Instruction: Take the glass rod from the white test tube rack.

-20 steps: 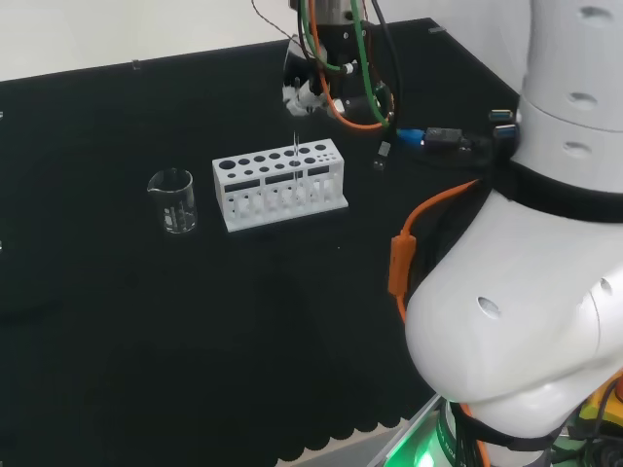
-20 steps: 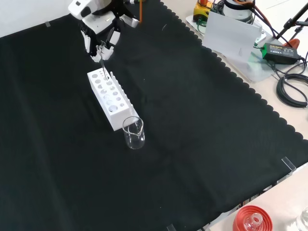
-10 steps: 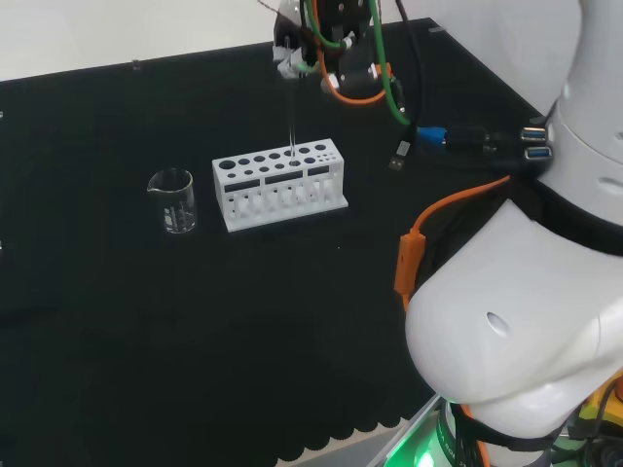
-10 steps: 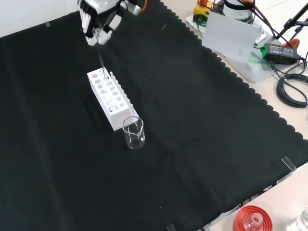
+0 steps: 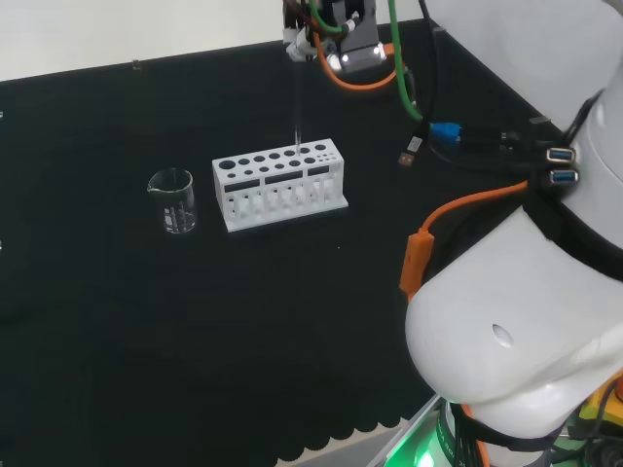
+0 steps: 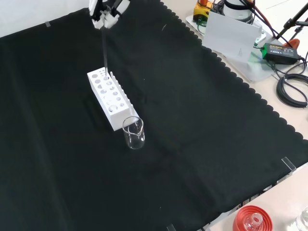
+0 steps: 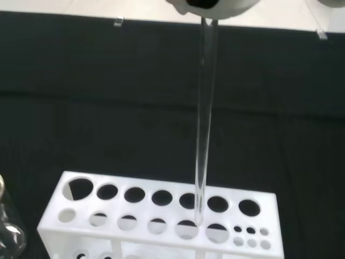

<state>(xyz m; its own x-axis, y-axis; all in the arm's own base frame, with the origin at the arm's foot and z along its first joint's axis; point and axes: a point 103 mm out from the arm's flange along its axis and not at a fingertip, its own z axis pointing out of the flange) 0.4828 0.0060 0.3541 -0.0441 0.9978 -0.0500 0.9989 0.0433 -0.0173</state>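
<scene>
1. Hanging upright from the robot hand point(image 6: 107, 10), the rod point(image 6: 104, 45) is pinched at its top end by curled fingers point(image 6: 98, 13), and its lower tip sits at or just above the holes of the rack point(image 6: 110, 98).
2. In the wrist view the rod point(image 7: 204, 118) runs down to the rack's point(image 7: 161, 216) second row of holes; whether the tip has cleared the rack I cannot tell.
3. The robot hand is high above the rack's far end in the front view, cut off by the view's top edge.
4. In the head view the robot hand point(image 5: 304, 39) is mostly hidden behind orange and green cables, and the rod point(image 5: 296, 97) is faint there.
5. The rack stands on the black tabletop point(image 6: 202, 125), with a beaker point(image 6: 134, 133) just beside its near end in the front view.
</scene>
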